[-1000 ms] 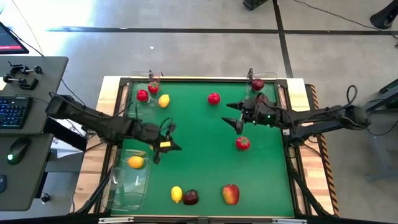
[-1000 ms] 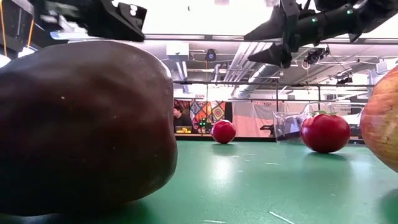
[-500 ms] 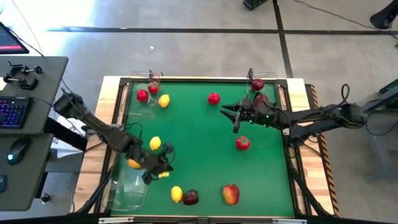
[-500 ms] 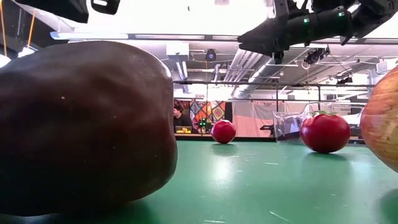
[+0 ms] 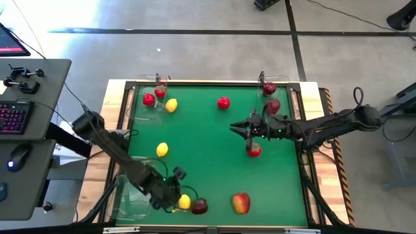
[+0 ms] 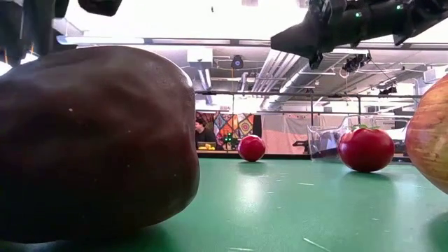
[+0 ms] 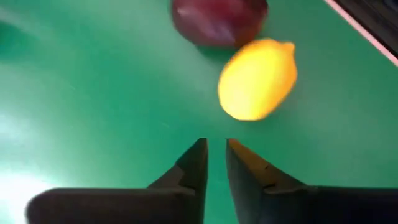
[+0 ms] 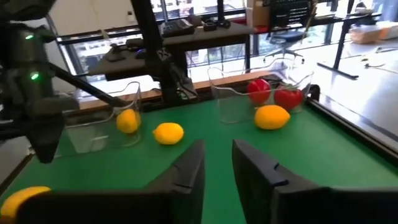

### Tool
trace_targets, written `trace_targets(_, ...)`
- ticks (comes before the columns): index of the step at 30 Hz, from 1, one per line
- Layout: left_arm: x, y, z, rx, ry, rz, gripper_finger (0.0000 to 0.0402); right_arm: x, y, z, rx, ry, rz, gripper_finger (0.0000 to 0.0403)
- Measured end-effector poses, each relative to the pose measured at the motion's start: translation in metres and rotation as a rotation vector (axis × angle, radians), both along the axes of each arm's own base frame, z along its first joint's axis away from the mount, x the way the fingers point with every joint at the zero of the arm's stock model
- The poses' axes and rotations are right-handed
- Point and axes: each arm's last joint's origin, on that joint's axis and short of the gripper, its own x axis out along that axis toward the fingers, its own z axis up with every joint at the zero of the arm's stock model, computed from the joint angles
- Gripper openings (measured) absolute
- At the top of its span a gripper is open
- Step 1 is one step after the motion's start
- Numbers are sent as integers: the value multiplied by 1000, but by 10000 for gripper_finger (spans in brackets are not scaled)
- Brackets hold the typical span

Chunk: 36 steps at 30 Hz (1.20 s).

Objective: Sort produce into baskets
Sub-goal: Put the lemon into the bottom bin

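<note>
Down at the six o'clock edge of the green felt surface (image 5: 214, 175), the left gripper (image 5: 170, 198) hangs just short of a yellow lemon-shaped fruit (image 5: 184, 202), its jaws drawn narrow with only a slit between them and nothing held. Touching that lemon on its three o'clock side sits a dark red apple (image 5: 199, 207), and a red-yellow apple (image 5: 241, 203) stands farther along. Another yellow lemon (image 5: 162, 149) lies alone toward nine o'clock. At eight o'clock a clear plastic tray (image 5: 133, 198) sits by the left arm. Toward three o'clock the right gripper (image 5: 238, 128) hovers over the surface, jaws narrow and empty, beside a small red fruit (image 5: 254, 149). At eleven o'clock a second clear tray (image 5: 151, 91) holds red fruits, with a lemon (image 5: 171, 105) just outside it; at one o'clock a third clear tray (image 5: 262, 86) holds red ones.
</note>
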Motion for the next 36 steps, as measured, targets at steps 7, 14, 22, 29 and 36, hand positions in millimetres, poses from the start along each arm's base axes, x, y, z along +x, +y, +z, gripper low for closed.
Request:
trace_targets(7, 9, -30, -15, 6, 41, -39, 126, -1, 13, -1, 13, 3, -27, 140)
trace_targets(14, 11, -48, -28, 44, 11, -80, 212, 1, 22, -8, 54, 37, -9, 176)
trace_targets(22, 19, -49, -42, 92, -4, -48, 287, 5, 23, -15, 48, 56, -72, 205)
trace_targets(29, 22, -47, -45, 95, 15, -91, 294, 5, 23, -13, 59, 38, -73, 216)
trace_targets(36, 31, -44, -50, 87, 13, -144, 294, 5, 23, -13, 53, 37, -72, 216)
